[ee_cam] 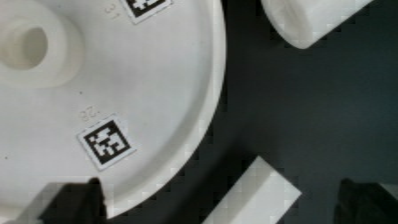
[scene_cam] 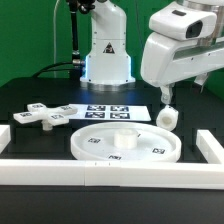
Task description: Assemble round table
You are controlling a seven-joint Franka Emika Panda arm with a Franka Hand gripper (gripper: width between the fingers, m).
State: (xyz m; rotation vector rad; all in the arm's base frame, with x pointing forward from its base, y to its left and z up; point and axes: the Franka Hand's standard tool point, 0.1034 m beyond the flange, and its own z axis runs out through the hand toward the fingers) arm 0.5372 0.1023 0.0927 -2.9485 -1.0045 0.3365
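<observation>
The round table's large rimmed disc lies flat near the front, its central hub facing up. The cross-shaped foot lies at the exterior view's left. The short cylindrical leg sits by the disc's far right edge. My gripper hangs above the table in front of the leg, open and empty. In the wrist view the disc and its hub fill one side. My gripper has its dark fingers spread wide over the disc's rim. A rounded white part, probably the leg, sits beyond the rim.
The marker board lies behind the disc. White border rails run along the front and the exterior view's right. A straight-edged white piece shows between my fingers; I cannot tell what it is. The arm's base stands at the back.
</observation>
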